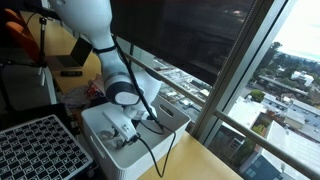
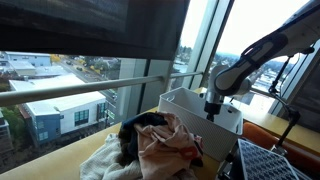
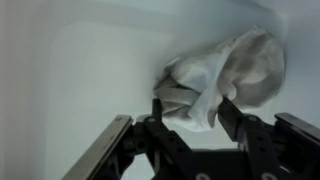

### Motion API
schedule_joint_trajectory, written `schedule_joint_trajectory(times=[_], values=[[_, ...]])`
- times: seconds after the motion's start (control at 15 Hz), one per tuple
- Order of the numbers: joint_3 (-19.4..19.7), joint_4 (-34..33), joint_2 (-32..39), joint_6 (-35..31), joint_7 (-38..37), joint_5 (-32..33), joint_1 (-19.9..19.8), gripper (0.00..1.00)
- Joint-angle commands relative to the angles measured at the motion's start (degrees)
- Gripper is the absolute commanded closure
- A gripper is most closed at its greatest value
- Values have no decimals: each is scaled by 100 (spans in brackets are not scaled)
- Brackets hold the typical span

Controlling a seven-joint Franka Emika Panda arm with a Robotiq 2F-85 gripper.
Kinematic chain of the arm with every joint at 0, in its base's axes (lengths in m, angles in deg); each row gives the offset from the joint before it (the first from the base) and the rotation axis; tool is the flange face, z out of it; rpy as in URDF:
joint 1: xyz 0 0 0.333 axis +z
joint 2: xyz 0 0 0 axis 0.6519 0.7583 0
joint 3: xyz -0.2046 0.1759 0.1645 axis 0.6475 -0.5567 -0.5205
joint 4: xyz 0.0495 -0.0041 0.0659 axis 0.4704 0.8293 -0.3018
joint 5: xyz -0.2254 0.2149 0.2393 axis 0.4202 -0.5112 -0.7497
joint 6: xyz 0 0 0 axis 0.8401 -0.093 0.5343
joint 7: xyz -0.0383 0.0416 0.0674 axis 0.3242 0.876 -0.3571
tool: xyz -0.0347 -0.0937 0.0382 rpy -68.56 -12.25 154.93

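In the wrist view my gripper (image 3: 194, 108) has its two black fingers on either side of a crumpled white cloth (image 3: 235, 65), and a fold of it lies between the tips. The cloth lies against the pale inner wall of a white bin (image 3: 70, 70). In both exterior views the gripper (image 1: 128, 125) (image 2: 212, 108) points down into the white bin (image 1: 172, 116) (image 2: 183, 99), which stands on a wooden table by the window.
A pile of clothes (image 2: 155, 142) lies on the table beside the bin. A black gridded board (image 1: 38, 150) (image 2: 272, 162) stands next to the bin. Large windows with metal mullions (image 1: 235, 75) run close behind the table.
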Motion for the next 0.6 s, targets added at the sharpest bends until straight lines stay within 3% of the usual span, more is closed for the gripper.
schedule_joint_trajectory(times=[0.0,0.27,0.53], values=[[49,-232,69,293,-225,285,83,70],[80,-222,-161,560,-419,471,108,99],[42,0,-740,833,-472,415,108,99]])
